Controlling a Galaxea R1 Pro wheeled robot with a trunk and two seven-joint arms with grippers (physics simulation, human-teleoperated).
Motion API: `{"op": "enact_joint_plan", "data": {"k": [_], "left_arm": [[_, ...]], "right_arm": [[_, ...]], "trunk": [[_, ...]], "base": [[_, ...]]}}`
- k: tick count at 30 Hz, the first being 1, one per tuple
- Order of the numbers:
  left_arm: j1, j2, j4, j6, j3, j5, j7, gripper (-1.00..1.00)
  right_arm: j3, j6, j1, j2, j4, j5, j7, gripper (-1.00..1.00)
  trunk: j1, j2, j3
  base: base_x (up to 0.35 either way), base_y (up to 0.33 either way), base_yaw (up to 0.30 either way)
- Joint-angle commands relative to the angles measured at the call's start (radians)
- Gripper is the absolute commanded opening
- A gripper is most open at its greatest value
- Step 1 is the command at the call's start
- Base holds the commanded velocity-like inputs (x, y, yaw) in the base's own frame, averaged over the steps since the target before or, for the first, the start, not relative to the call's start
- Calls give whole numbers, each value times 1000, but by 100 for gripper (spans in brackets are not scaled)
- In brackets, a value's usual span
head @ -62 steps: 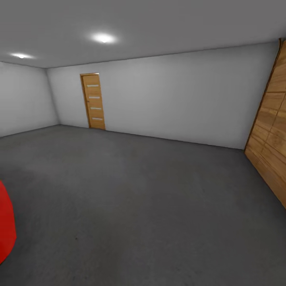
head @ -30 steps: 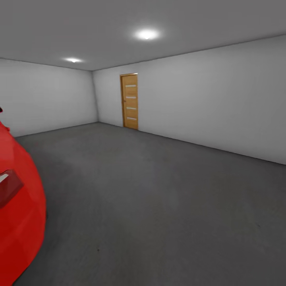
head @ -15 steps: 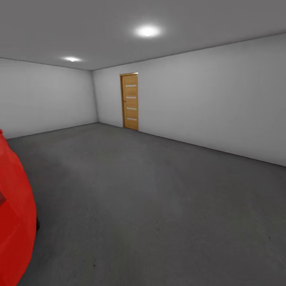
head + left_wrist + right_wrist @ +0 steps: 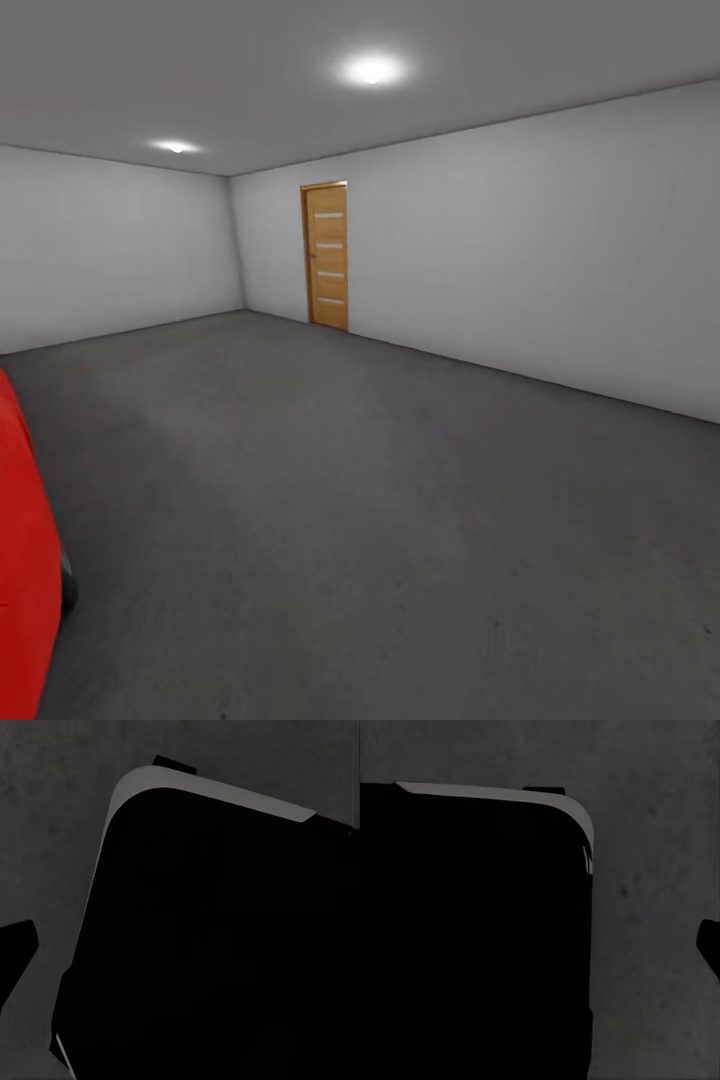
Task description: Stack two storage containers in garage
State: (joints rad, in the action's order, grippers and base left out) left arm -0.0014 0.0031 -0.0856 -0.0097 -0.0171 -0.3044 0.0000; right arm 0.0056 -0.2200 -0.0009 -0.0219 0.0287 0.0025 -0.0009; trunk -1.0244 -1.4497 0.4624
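Observation:
I am in the garage, with the dark grey concrete floor (image 4: 400, 520) stretching ahead between plain pale grey walls (image 4: 540, 250). The two storage containers are out of view. In the left wrist view, one dark fingertip (image 4: 15, 952) pokes in over the floor beside a black, grey-rimmed body (image 4: 225, 945). The right wrist view likewise has a dark fingertip (image 4: 711, 945) beside a black body (image 4: 472, 945). Whether either gripper is open or shut cannot be told.
The red car (image 4: 20, 560) bulges in at the left edge, with its dark tyre (image 4: 68, 585) on the floor. A narrow wooden door (image 4: 326, 256) stands in the far wall near the corner. Open floor lies ahead and to the right.
The camera has swung left: the wood-plank door at the right has left the picture. After that the red car slid back toward the left edge and now takes less of the picture.

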Motion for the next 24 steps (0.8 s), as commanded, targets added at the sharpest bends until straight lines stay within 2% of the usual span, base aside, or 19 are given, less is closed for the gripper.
{"op": "enact_joint_plan", "data": {"k": [1,7,16,24], "left_arm": [[0,0,0,-1,-1,-4,0,100],[0,0,0,-1,-1,-4,0,100],[0,0,0,-1,-1,-4,0,100],[0,0,0,-1,-1,-4,0,100]], "right_arm": [[0,-5,-1,1,2,0,1,100],[-3,-5,-1,4,2,-3,-1,100],[-2,-5,-1,3,2,-3,-1,100],[-1,-3,-1,1,2,-3,-1,100]], "trunk": [[-1,0,1],[-1,0,1],[-1,0,1],[-1,0,1]], "base": [[317,0,0],[317,0,13],[317,0,226],[317,0,56]]}}
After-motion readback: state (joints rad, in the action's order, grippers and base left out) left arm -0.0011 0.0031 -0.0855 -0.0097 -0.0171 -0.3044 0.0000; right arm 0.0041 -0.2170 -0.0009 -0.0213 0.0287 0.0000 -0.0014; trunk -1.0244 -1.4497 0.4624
